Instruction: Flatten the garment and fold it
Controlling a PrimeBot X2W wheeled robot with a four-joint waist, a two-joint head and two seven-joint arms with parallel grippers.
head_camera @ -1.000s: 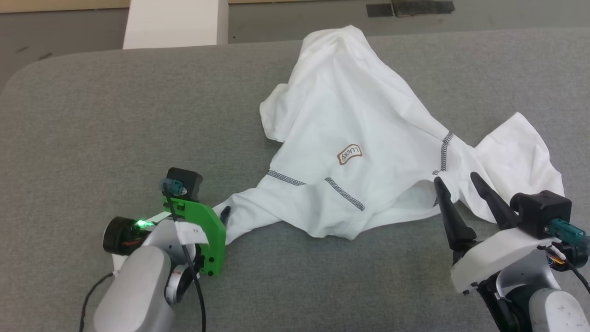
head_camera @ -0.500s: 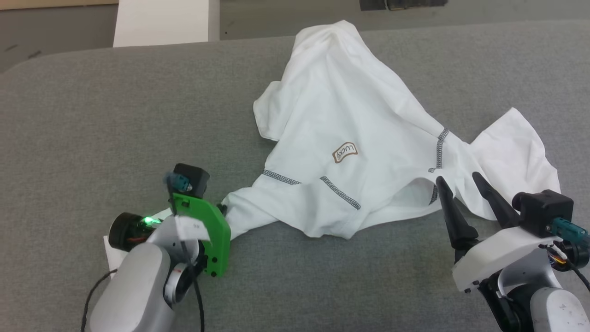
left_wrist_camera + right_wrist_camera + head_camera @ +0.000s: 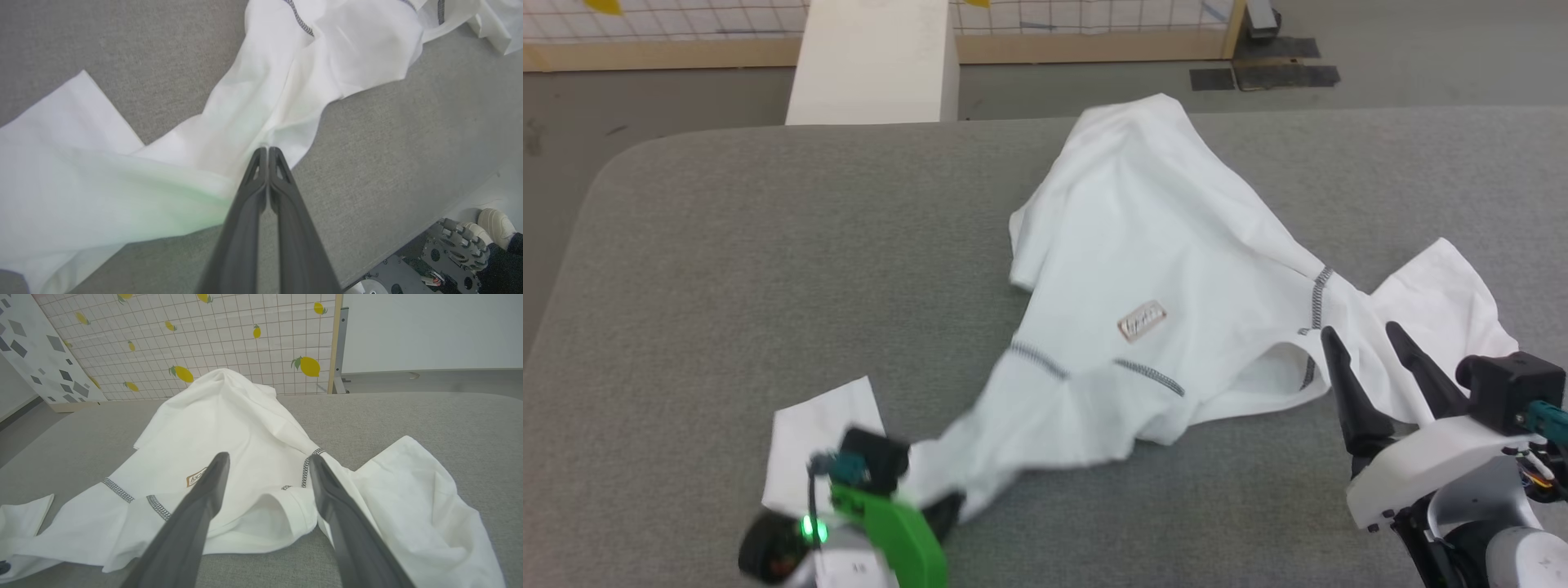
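Note:
The garment (image 3: 1143, 245), a white T-shirt with dark zigzag seams, lies crumpled on the grey table (image 3: 727, 245). Its near-left end is drawn into a narrow strip toward my left gripper (image 3: 947, 513), which is shut on the fabric. In the left wrist view the closed fingertips (image 3: 267, 150) pinch the garment (image 3: 286, 81), and a flat flap spreads to their left. My right gripper (image 3: 1364, 336) stands open at the garment's near-right edge, by the seam. In the right wrist view the right gripper (image 3: 267, 457) hangs over the garment (image 3: 229, 416), holding nothing.
A rigid white box (image 3: 874, 61) stands beyond the table's far edge. A white sheet printed with a grid and lemons (image 3: 204, 335) closes the background. Dark mats (image 3: 1262, 73) lie on the floor. Below the table's near edge I see my wheeled base and a shoe (image 3: 494, 222).
My left gripper has shut on the garment's near-left end and pulled it toward the near edge, stretching the fabric. The head camera has tilted up. The right gripper has stayed open in place.

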